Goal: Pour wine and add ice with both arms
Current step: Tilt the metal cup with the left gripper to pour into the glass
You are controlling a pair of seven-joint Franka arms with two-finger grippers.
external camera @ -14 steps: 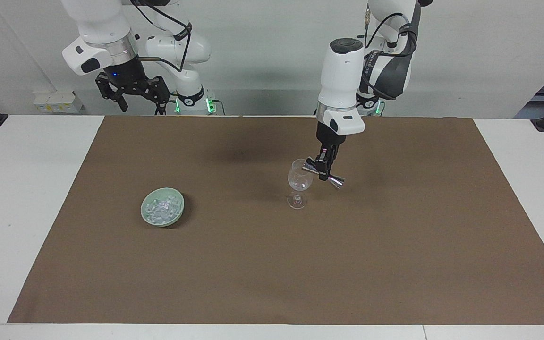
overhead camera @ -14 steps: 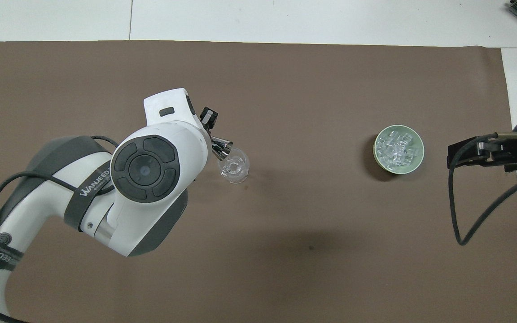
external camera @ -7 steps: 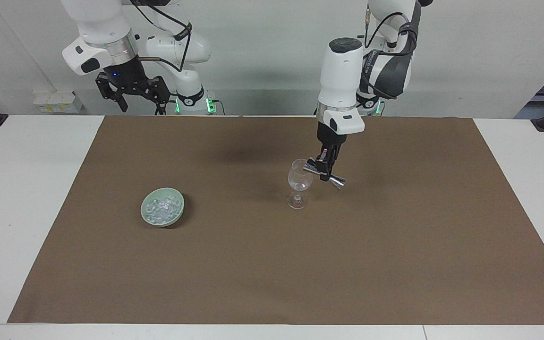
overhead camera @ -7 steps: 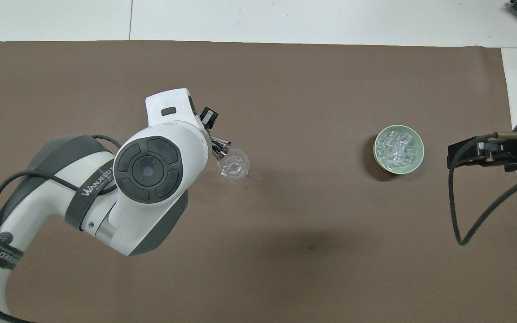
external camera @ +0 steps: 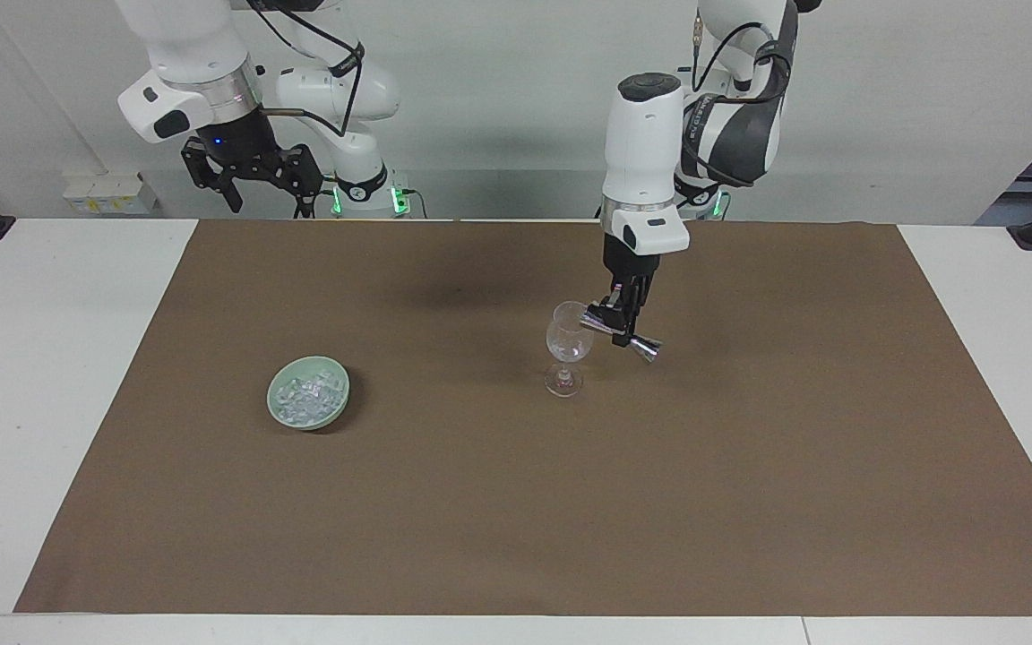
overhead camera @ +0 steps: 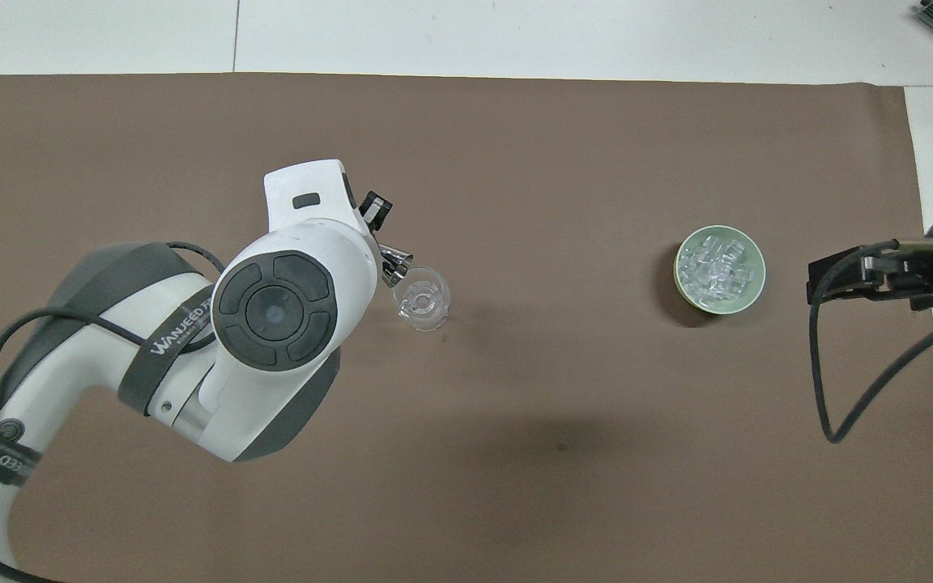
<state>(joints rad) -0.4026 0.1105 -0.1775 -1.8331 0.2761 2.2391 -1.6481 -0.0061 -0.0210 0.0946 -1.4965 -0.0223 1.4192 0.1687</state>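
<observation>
We look across a white worktop [external camera: 59, 376] against a pale wall, most of it covered by a wide brown mat [external camera: 516, 502]. The biggest thing over it is the left arm [external camera: 650, 170], reaching down to mid-mat; the right arm [external camera: 202, 81] waits, raised at its own end of the worktop near the robots' edge.

On the mat, well toward the right arm's end, sits the pale green bowl [overhead camera: 720, 268], and the ice [overhead camera: 716, 267] lies heaped inside it, untouched. Well apart from it, mid-mat, the wine glass [external camera: 567, 345] stands upright on its foot.

The left gripper [external camera: 621, 322] has its fingers closed on a small silver jigger [external camera: 628, 336], held slantwise, with one mouth at the rim of the glass. Over the last second the change is slight: the arm's wrist has swung a little, and the jigger's lower end has drifted a touch away from the glass, while its mouth has stayed at the rim. Glass and bowl have not shifted. We take this as the pour holding or finishing; we cannot tell whether liquid is running, or how much the glass holds.

The right gripper [external camera: 252, 175] hangs with its fingers spread, empty, and has not moved; the ice step looks to be still ahead.
</observation>
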